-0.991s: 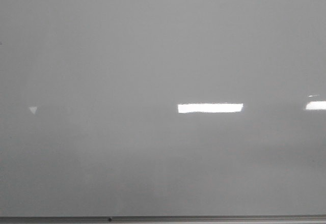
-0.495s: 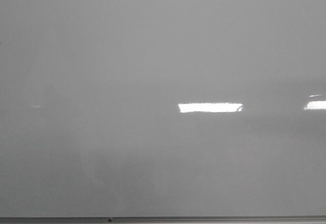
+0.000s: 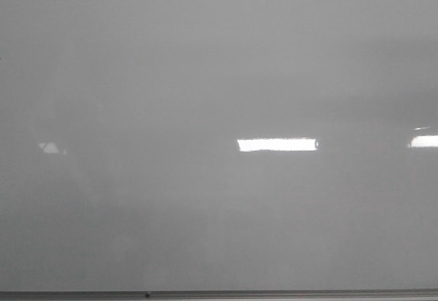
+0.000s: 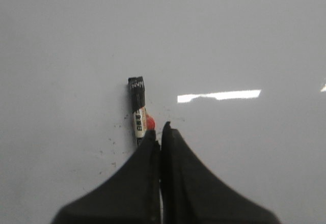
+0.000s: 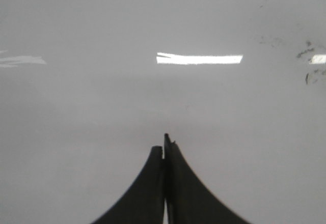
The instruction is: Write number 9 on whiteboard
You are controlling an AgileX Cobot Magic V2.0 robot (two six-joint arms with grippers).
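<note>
From the front camera I see only the whiteboard (image 3: 205, 75), glossy grey-white, with a thin grey edge strip along the bottom of the view and three bright light reflections on it. I find no marker line on it in that view, so no number 9 that I can make out.

On my left wrist camera the left end effector (image 4: 161, 132) has its two fingers pressed together. One marker (image 4: 138, 107) shows just beside the left fingertip (image 4: 150, 140), lying flat against the board, upright in the view. The fingers do not clamp it. It has a black end, a white label with print too small to read, and a red patch.

The right end effector (image 5: 164, 145) is closed on nothing. Some dark smudges (image 5: 305, 56) mark the board in that view.
</note>
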